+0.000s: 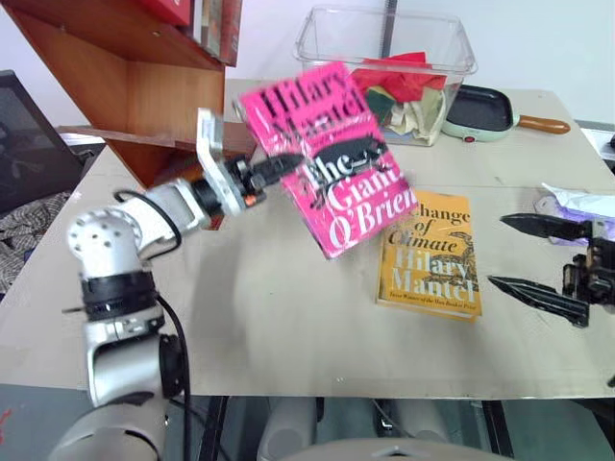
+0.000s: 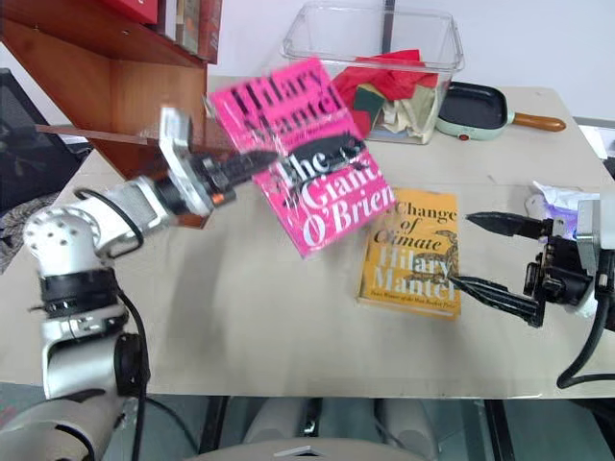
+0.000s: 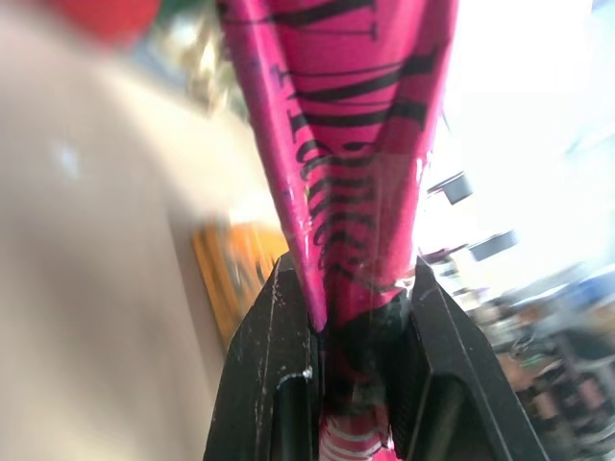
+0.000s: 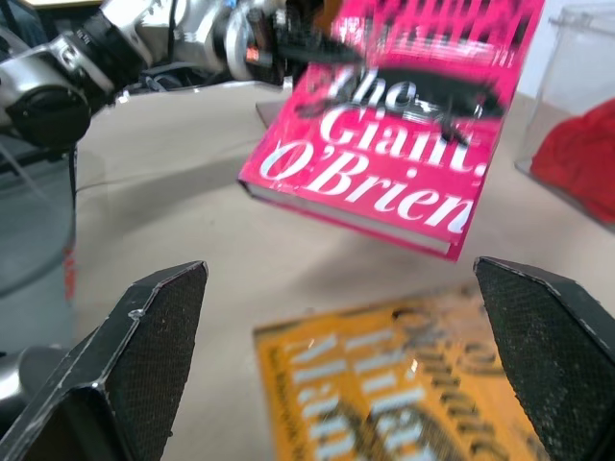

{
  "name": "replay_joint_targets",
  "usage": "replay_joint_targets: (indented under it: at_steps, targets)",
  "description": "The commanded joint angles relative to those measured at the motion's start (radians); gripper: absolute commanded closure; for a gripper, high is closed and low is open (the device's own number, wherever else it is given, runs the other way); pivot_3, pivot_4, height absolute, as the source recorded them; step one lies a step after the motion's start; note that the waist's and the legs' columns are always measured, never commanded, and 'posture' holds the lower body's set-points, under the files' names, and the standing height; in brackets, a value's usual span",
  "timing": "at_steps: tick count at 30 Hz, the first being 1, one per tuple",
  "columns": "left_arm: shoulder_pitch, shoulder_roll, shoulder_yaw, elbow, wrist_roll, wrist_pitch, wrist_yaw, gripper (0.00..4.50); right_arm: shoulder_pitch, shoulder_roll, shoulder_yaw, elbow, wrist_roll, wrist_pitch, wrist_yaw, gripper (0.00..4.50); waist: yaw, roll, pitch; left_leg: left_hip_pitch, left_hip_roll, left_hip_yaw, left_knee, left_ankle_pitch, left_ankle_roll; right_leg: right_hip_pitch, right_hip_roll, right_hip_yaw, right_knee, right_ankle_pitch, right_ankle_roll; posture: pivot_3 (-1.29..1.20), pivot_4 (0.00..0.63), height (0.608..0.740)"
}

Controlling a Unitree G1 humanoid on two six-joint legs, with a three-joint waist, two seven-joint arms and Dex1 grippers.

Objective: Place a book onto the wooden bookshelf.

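Left eye view: left gripper [image 1: 322,161] has its two black fingers pinched across the large bright pink paperback book [image 1: 327,158], one finger laid over the cover lettering, the other behind. Book is off the table, tilted, hanging in the air over the beige tabletop [image 1: 269,307], just in front of the reddish-brown polished wooden bookshelf [image 1: 135,77] at the table's left rear corner. Left wrist view confirms the clamp: pink cover squeezed between both fingers [image 3: 279,384].

Right gripper [image 2: 495,257] sits near the right table edge, fingers spread wide, holding nothing. The yellow paperback with black lettering [image 1: 430,254] lies flat on the table between the two grippers, under and beside the lifted pink book (apart from it, per the right wrist view).

Also on the table: clear plastic bin of coloured cloth [image 1: 389,72] at the back, mint green pan with a wooden handle [image 1: 485,113] beside it.

Step, as I read it: pick is done, carry to shelf is in hand. Placement not done.

Next move calls for swinging the book left toward the open shelf board, levelling or standing it so it clears the slanted side panel, then setting it down before releasing. Risk: grip is near one edge, so the book may pivot or sag in the fingers.
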Motion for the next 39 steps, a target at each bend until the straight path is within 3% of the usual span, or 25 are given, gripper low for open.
replay_joint_targets:
  at_steps: [1,4,8,11,14,16,19,26,32,39]
  targets:
    - [-0.015,0.116,-0.195,-0.238,0.294,-0.181,-0.190,4.20,-0.047,0.005,0.028,0.029,-0.006,-0.024,0.008,0.00,0.001,0.001,0.000,0.000,0.000,0.001,0.000,0.000,0.000,0.000,0.000,0.000,0.000,0.000,0.000,0.00,0.150,0.740]
    - [-0.051,0.194,-0.309,-0.345,0.626,-0.499,-0.299,4.20,-0.083,0.016,0.067,0.050,-0.012,-0.029,0.016,0.00,0.001,0.001,0.001,0.000,0.000,0.002,-0.006,0.000,-0.001,0.000,0.000,0.000,-0.004,0.000,0.000,0.00,0.150,0.740]
    - [-0.118,0.329,-0.327,-0.324,0.886,-0.837,-0.526,4.20,-0.123,0.029,0.104,0.084,-0.030,-0.047,0.027,0.00,-0.002,0.001,0.001,-0.001,0.001,0.001,-0.011,0.001,-0.002,-0.002,0.001,-0.002,-0.009,0.000,0.000,0.00,0.150,0.740]
    - [-0.138,0.441,-0.338,-0.276,1.001,-0.992,-0.689,4.20,-0.143,0.034,0.121,0.107,-0.041,-0.058,0.038,0.00,-0.007,0.002,0.001,-0.002,0.001,0.004,-0.012,0.001,-0.001,-0.003,0.001,0.000,-0.010,0.000,0.000,0.00,0.150,0.740]
    - [-0.142,0.627,-0.339,-0.207,1.106,-1.071,-0.873,4.20,-0.173,0.037,0.141,0.135,-0.055,-0.068,0.054,0.00,-0.009,0.004,0.003,-0.002,0.001,0.005,-0.013,-0.002,0.003,-0.004,0.001,0.001,-0.011,-0.001,0.001,0.00,0.150,0.740]
    - [-0.192,0.680,-0.331,-0.166,1.131,-1.052,-0.926,4.20,-0.189,0.037,0.149,0.149,-0.061,-0.073,0.064,0.00,-0.011,0.003,0.004,-0.002,0.002,0.005,-0.012,-0.002,0.004,-0.004,0.001,0.000,-0.010,-0.001,0.001,0.00,0.150,0.740]
    - [-0.240,0.748,-0.333,-0.070,1.222,-1.163,-1.003,4.20,-0.212,0.043,0.167,0.173,-0.077,-0.089,0.080,0.00,-0.011,0.002,0.005,-0.004,0.002,0.004,-0.011,-0.002,0.004,-0.004,0.002,-0.001,-0.010,-0.001,0.001,0.00,0.150,0.740]
    - [-0.372,0.708,-0.336,0.051,1.299,-1.294,-1.048,4.20,-0.268,0.079,0.223,0.232,-0.120,-0.130,0.105,0.00,-0.004,0.002,0.006,-0.005,0.003,0.002,-0.007,-0.002,0.005,-0.004,0.002,-0.003,-0.009,-0.001,0.001,0.00,0.150,0.740]
    - [-0.190,0.880,-0.301,0.217,1.461,-1.393,-1.028,4.20,-0.300,0.087,0.231,0.243,-0.124,-0.139,0.121,0.00,-0.031,0.002,0.006,-0.005,0.004,0.003,-0.008,-0.002,0.004,-0.007,0.003,-0.002,-0.005,-0.001,0.001,0.00,0.150,0.740]
    - [0.001,0.835,-0.288,0.387,1.535,-1.584,-0.861,4.20,-0.303,0.113,0.207,0.202,-0.089,-0.139,0.093,0.00,-0.026,0.002,0.006,-0.004,0.004,0.005,-0.007,-0.002,0.005,-0.009,0.001,-0.001,0.001,-0.001,0.001,0.00,0.150,0.740]
